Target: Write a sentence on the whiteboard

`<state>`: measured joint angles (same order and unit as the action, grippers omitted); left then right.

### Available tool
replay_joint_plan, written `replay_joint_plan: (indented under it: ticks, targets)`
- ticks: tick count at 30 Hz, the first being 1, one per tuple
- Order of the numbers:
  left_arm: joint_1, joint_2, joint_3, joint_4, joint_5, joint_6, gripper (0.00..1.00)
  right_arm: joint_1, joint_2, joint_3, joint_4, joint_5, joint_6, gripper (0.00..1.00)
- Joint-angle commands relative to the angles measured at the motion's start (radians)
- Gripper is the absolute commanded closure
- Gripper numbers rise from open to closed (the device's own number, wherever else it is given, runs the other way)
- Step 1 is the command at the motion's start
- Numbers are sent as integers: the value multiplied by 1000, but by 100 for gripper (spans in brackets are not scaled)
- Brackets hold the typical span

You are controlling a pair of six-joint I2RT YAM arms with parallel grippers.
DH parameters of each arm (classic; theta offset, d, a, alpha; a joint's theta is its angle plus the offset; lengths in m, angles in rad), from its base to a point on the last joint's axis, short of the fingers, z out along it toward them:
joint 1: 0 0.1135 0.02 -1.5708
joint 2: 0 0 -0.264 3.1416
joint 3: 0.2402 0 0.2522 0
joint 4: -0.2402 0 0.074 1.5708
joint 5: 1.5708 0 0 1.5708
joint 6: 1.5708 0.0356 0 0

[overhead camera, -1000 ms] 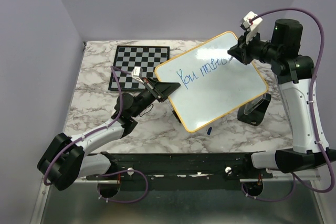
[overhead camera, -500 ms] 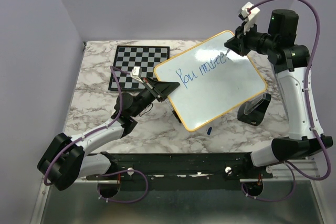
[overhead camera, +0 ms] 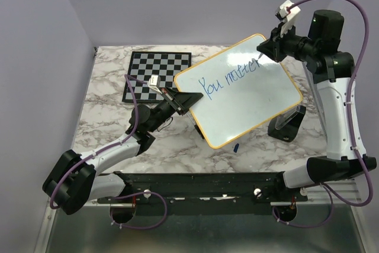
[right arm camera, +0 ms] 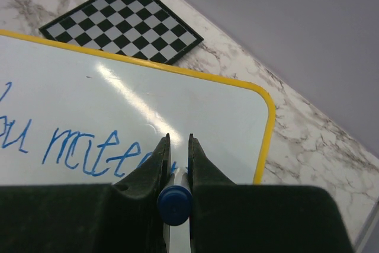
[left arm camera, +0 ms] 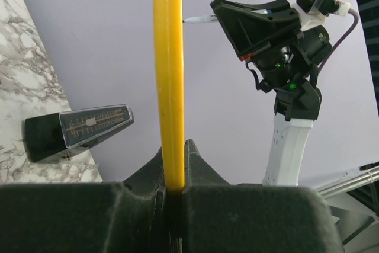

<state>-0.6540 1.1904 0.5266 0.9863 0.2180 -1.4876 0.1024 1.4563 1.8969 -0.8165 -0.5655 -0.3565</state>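
Right pincer: I am clamping it shut on the blue marker, tip by the sentence.
Left pincer: I am gripping the whiteboard by its yellow edge, holding it tilted.

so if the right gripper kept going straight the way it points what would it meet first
The whiteboard: the marker held in the right gripper points at its white face, at the end of the blue writing. The tip looks very near the board; contact is unclear.
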Motion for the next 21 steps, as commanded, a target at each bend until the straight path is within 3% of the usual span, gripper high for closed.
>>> replay_joint_plan:
  ticks: [1, 10, 21]
  targets:
    - [8, -25, 39, 298, -3, -71, 100, -7, -76, 54, -3, -198, 68, 99]
    - [11, 12, 72, 276, 3, -59, 100, -3, -180, -45, -64, -508, 50, 99]
    - [11, 9, 144, 193, -15, -7, 100, 59, -234, -114, -159, -554, -68, 99]
